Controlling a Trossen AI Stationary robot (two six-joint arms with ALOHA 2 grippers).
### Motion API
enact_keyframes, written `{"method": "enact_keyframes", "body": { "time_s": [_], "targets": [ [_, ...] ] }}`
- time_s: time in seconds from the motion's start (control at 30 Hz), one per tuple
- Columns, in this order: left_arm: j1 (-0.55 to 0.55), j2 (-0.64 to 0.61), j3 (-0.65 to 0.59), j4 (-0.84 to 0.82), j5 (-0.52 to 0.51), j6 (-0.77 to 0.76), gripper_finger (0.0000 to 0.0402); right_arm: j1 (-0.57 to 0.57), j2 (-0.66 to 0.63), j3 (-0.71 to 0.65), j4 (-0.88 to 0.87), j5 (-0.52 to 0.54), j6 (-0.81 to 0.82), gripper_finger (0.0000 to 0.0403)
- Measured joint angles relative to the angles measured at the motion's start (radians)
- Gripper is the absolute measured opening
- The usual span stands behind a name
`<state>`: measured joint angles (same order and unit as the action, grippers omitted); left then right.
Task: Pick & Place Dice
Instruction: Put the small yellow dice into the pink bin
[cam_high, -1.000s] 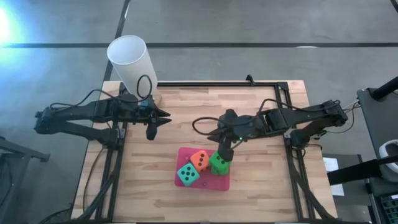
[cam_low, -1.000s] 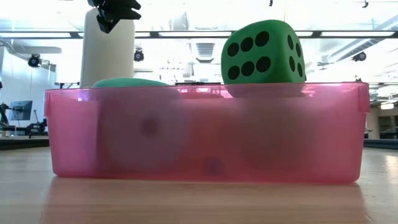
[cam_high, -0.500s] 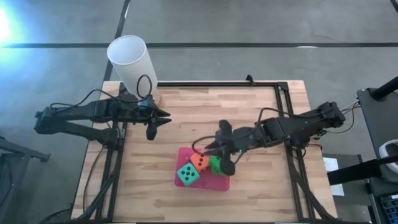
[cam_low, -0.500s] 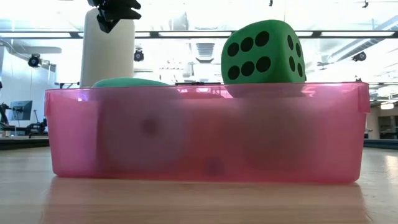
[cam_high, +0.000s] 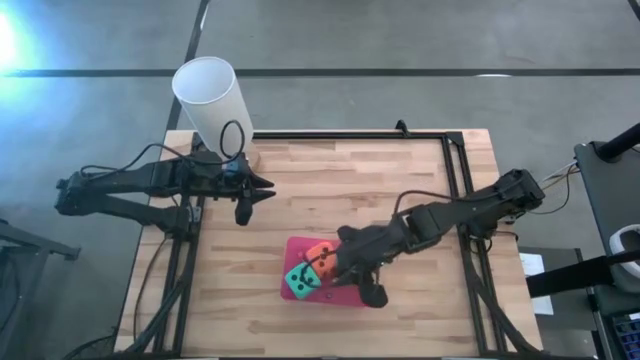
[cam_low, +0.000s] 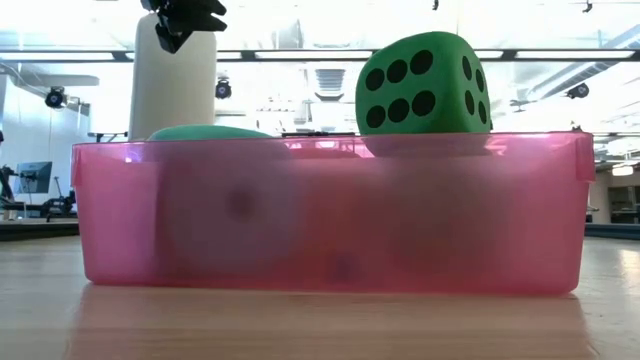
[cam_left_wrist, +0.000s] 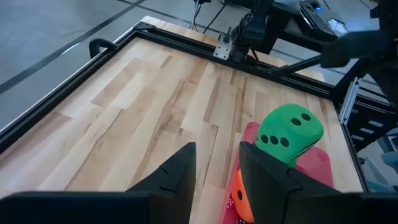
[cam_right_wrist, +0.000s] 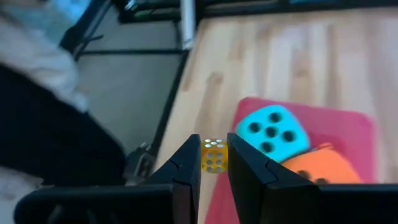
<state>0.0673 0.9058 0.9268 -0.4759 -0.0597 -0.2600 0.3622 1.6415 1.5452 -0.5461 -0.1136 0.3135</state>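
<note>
Right gripper (cam_right_wrist: 214, 148): fingers nearly together, apparently clamped on a small yellow die (cam_right_wrist: 213, 158) right at the tips. It's a hard-looking translucent cube, much smaller than the others. It will be light, stiff and probably slick, and the tip pinch on two opposite flat faces looks right. Keep the squeeze steady, since a corner grip would likely flick it out.

Just past the fingertips is the pink tray (cam_right_wrist: 354, 127). Its near corner sits below and slightly to one side of the held die. Inside, closest to the gripper, is the teal die (cam_right_wrist: 272, 129), with the orange die (cam_right_wrist: 318, 167) touching it on the side nearer the wrist. Both look like soft foam that would compress under the fingers, so they'd want a wide grasp across the flat faces at mid-height.

The green die (cam_low: 425, 85) sits high, poking over the tray wall (cam_low: 330, 210), apparently on top of something, though I can't tell what. It's hidden under the right arm in the high view.

Left gripper (cam_left_wrist: 217, 168): fingers apart with nothing between them, over bare counter (cam_left_wrist: 143, 99), well short of the tray. Green and orange lie ahead of it, and a white cup (cam_high: 210, 98) is behind its arm.
</note>
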Motion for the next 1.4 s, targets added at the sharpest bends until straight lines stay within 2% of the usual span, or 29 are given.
{"method": "enact_keyframes", "body": {
  "time_s": [0.2,0.47,1.03,1.4],
  "targets": [
    [0.0,0.0,0.0,0.0,0.0,0.0,0.0131,0.0,0.006,-0.005,-0.053,-0.094,-0.053,0.0054],
    [0.0,0.0,0.0,0.0,0.0,0.0,0.0122,-0.032,0.018,-0.005,-0.077,-0.096,-0.13,0.0054],
    [0.0,0.0,0.0,0.0,0.004,0.033,0.0123,-0.121,0.182,0.027,-0.017,-0.098,-0.276,0.0055],
    [-0.001,0.0,0.0,0.0,0.005,0.044,0.0128,-0.122,0.207,0.031,-0.025,-0.096,-0.298,0.0119]
  ]
}}
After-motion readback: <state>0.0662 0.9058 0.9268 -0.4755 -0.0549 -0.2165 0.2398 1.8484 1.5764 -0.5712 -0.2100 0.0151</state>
